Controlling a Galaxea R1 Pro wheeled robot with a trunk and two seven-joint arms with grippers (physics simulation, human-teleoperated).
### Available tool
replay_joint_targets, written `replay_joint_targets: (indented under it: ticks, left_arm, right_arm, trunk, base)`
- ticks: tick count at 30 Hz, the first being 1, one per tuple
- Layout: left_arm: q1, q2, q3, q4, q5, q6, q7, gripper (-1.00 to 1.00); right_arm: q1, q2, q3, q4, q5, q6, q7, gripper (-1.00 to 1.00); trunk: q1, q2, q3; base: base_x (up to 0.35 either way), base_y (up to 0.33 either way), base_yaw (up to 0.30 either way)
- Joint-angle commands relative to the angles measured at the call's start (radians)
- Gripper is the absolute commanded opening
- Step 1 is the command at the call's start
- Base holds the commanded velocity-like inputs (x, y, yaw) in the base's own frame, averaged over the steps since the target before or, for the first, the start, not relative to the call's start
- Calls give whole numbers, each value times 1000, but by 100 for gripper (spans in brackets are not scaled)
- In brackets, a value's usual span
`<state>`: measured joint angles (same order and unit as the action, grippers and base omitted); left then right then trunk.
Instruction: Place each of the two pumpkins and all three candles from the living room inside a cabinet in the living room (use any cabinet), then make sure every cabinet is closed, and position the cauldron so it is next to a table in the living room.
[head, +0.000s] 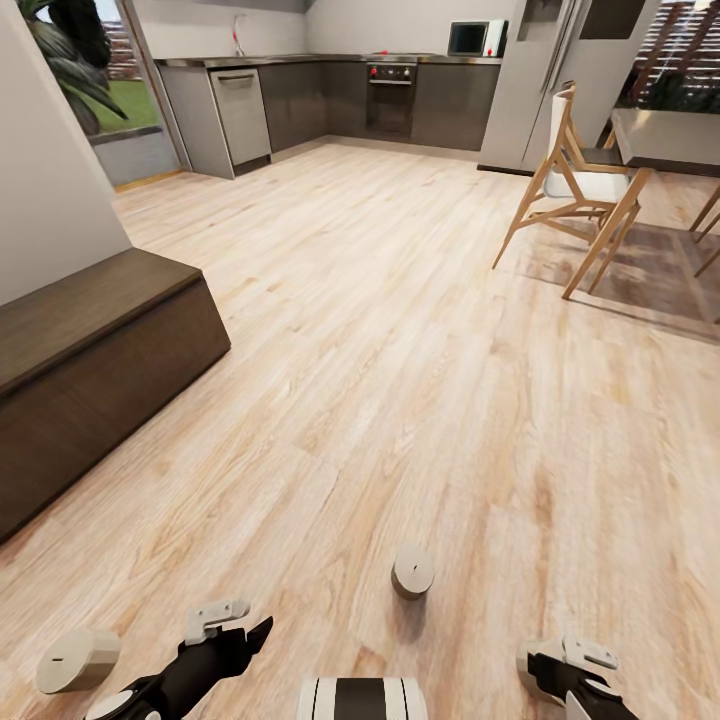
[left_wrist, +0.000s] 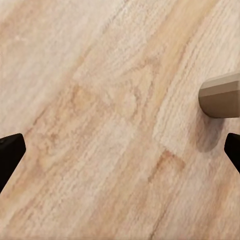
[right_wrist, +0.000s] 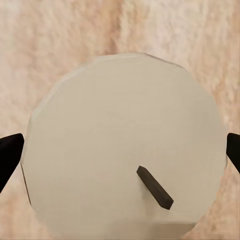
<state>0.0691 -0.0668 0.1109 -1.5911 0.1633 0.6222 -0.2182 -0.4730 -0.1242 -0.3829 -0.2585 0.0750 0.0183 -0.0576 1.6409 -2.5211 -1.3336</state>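
Note:
Two candles, short grey-beige cylinders, are on the wood floor in the head view: one (head: 412, 572) just ahead of my base, the other (head: 78, 660) upright at the lower left. My left gripper (head: 228, 622) hangs open between them; its wrist view shows open fingertips (left_wrist: 11, 150) over bare floor and a candle (left_wrist: 221, 95) at the edge. My right gripper (head: 572, 662) is open at the lower right. Its wrist view looks straight onto a candle's pale top (right_wrist: 125, 145) with a dark wick, spanning the gap between the fingertips (right_wrist: 10, 150). The dark-brown cabinet (head: 90, 370) runs along the left wall, shut.
A wooden chair (head: 580, 190) stands on the wood floor at the right beside a dining table (head: 665, 135). Kitchen units (head: 330, 100) and a fridge (head: 540, 80) line the far wall. A white wall (head: 50, 160) rises behind the cabinet. Wood floor stretches ahead.

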Motion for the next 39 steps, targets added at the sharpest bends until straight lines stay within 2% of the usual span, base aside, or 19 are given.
replay_joint_targets:
  ticks: [1, 24, 25, 39]
  left_arm:
    - [0, -1, 3, -1, 5, 7, -3, 100]
    - [0, -1, 3, -1, 5, 7, -3, 100]
    - [0, -1, 3, -1, 5, 7, -3, 100]
    - [0, -2, 3, -1, 5, 7, -3, 100]
  right_arm:
    - [0, 1, -7, 3, 0, 2, 1, 100]
    - [0, 1, -6, 4, 0, 2, 1, 100]
    - [0, 1, -6, 3, 0, 1, 1, -100]
    - [2, 0, -6, -9, 0, -4, 9, -100]
  trunk:
    - [0, 0, -1]
    - [1, 0, -5]
    - [1, 0, -5]
    - [1, 0, -5]
  base:
    - [0, 0, 0]
    - [0, 0, 0]
    - [0, 0, 0]
    - [0, 0, 0]
